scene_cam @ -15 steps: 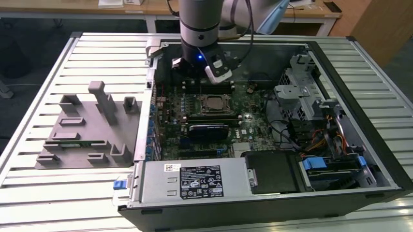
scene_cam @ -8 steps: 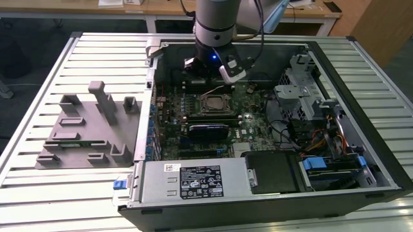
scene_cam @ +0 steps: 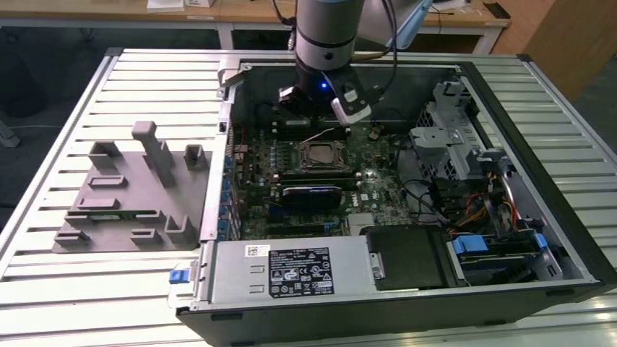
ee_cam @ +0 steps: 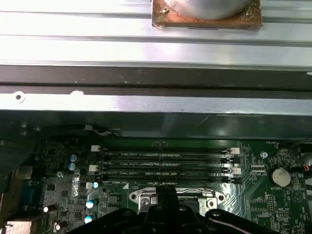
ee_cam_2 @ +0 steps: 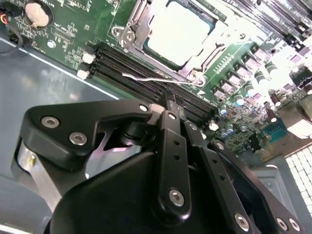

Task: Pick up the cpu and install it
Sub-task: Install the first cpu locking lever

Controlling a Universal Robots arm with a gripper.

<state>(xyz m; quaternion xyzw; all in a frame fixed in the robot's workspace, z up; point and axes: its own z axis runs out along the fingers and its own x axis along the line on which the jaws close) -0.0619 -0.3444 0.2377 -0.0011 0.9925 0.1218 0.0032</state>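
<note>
On motherboard (scene_cam: 381, 184), cpu (ee_cam_2: 178, 31) flat, face-up.

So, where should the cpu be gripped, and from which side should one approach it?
Probably from straight above, pinching two opposite edges of its raised silvery top plate. The cpu lies flat in the socket, which hems in its border on every side, so no sideways approach looks open.

The slatted metal desk (scene_cam: 126, 79) carries a grey plastic tray (scene_cam: 126, 195) and, beside it, an open computer case (scene_cam: 386, 311) lying flat.
</note>
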